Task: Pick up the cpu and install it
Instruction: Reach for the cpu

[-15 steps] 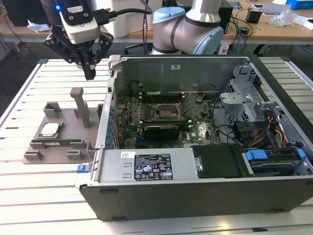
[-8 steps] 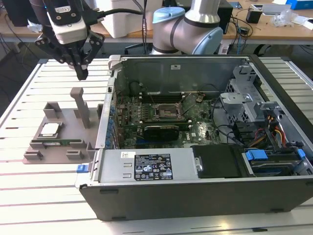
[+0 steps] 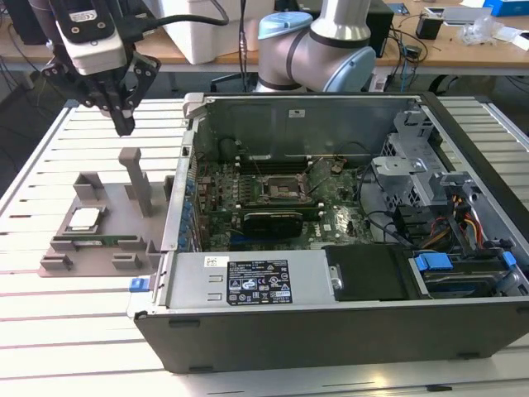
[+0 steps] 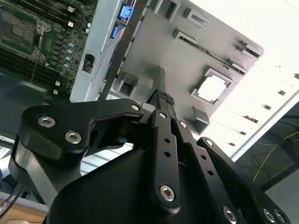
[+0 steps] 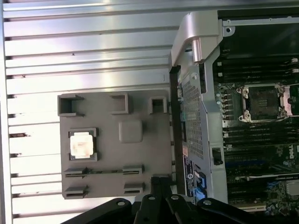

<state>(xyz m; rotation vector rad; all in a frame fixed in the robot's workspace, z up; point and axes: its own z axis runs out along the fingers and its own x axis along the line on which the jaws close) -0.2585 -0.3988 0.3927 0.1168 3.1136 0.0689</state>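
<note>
Open computer case sits on the slatted table. Grey holder tray lies beside it, on the exterior view's left. My gripper hangs above the tray, fingers closed, empty. The cpu rests in a tray recess. I judge it light, stiff and fragile, best held by opposite edges.

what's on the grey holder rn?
The cpu sits in a square pocket of the holder, and an upright post stands on the holder too. The pocket floor under the cpu is covered, so nothing there can be seen.
</note>
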